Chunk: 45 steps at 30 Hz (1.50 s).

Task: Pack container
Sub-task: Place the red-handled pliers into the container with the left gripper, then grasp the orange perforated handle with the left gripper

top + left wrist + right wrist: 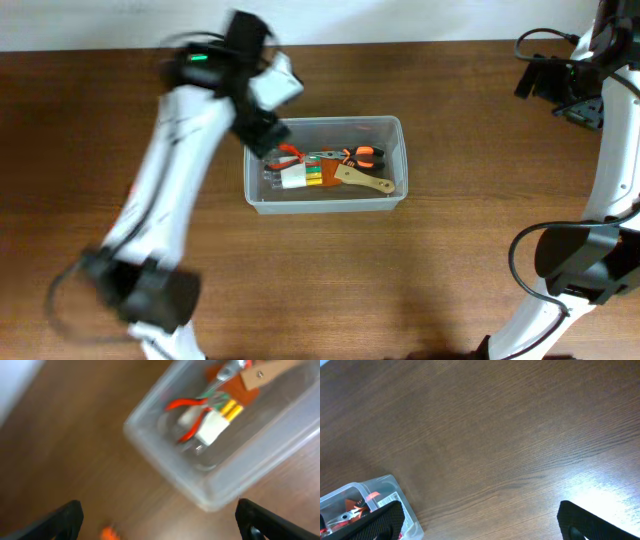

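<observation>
The clear plastic container (330, 203) stands in the middle of the wooden table. Inside lie red-handled pliers (290, 153), orange-handled pliers (365, 154), a wooden-handled tool (365, 181) and a small clear case with coloured pieces (298, 179). My left gripper (264, 131) hovers over the container's left end, blurred, open and empty. In the left wrist view the fingers (160, 525) are spread wide above the table beside the container's corner (165, 467). My right gripper (545, 80) is far off at the back right, open and empty (480, 522). The container's corner shows at the right wrist view's lower left (385, 485).
A small blurred orange thing (108, 533) lies on the table near the left gripper; I cannot tell what it is. The right arm comes in from the bottom edge, right of the middle. The table's far edge meets a white wall (400, 20).
</observation>
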Each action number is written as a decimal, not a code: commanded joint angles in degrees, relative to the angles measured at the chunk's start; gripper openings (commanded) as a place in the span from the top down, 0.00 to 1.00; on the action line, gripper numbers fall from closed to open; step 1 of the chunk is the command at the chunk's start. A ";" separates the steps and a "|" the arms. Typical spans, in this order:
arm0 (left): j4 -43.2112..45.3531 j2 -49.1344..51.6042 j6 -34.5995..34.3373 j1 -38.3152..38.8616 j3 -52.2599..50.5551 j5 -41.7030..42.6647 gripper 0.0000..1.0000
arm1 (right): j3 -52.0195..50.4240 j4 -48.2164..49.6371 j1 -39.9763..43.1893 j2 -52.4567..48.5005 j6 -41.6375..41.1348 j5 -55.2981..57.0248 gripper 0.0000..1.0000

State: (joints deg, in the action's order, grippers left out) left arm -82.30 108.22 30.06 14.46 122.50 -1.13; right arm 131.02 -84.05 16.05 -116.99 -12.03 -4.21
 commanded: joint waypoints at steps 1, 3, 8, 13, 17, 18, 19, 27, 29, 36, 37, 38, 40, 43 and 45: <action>-3.52 -4.92 -7.02 -8.68 0.55 -1.31 0.01 | -0.44 -0.11 0.09 -0.76 -0.50 -0.33 0.02; -5.64 -4.61 -10.14 -15.61 -0.37 -1.29 0.01 | -0.44 -0.11 0.09 -0.76 -0.50 -0.33 0.02; -2.54 -2.95 -12.50 -27.89 -9.22 -1.27 0.00 | -0.44 -0.17 0.09 -0.76 -0.50 -0.33 0.02; 6.12 0.57 -12.44 -35.54 -21.35 -0.42 0.01 | -0.44 -0.15 0.09 -0.76 -0.50 -0.33 0.02; 11.56 4.87 -11.65 -37.94 -26.53 -0.17 0.01 | -0.44 0.04 0.09 -0.76 -0.50 -0.33 0.02; 12.35 6.16 -11.04 -38.14 -27.06 -0.17 0.00 | -0.44 0.07 0.09 -0.76 -0.50 -0.33 0.02; 12.98 9.18 -9.18 -38.27 -27.50 -0.22 0.11 | -0.44 0.07 0.09 -0.76 -0.50 -0.33 0.02; 14.69 19.28 -7.06 -38.25 -27.54 -0.22 0.23 | -0.44 -0.07 0.09 -0.76 -0.50 -0.33 0.02; 15.10 20.87 -7.06 -38.25 -27.54 -0.22 0.23 | -0.44 -0.20 0.09 -0.76 -0.50 -0.33 0.02; 16.17 22.60 -7.50 -38.25 -27.56 -0.17 0.24 | -0.44 -0.22 0.09 -0.76 -0.50 -0.33 0.02; 16.24 22.60 -7.50 -38.25 -27.56 -0.17 0.27 | -0.44 -0.22 0.09 -0.76 -0.50 -0.33 0.02; 16.33 22.60 -7.52 -38.25 -27.56 -0.17 0.32 | -0.44 -0.22 0.09 -0.76 -0.50 -0.33 0.02; 16.57 22.60 -7.52 -38.25 -27.56 -0.17 0.43 | -0.44 -0.22 0.09 -0.76 -0.50 -0.33 0.02; 17.70 22.60 -7.50 -38.25 -27.56 -0.20 0.46 | -0.44 -0.22 0.09 -0.76 -0.50 -0.33 0.02; 18.34 22.60 -7.48 -38.25 -27.56 -0.17 0.52 | -0.44 -0.22 0.09 -0.76 -0.50 -0.33 0.02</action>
State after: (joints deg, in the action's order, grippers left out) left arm -65.43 127.98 21.76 -23.68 95.48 -3.49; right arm 131.00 -84.20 16.05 -117.23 -12.03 -4.21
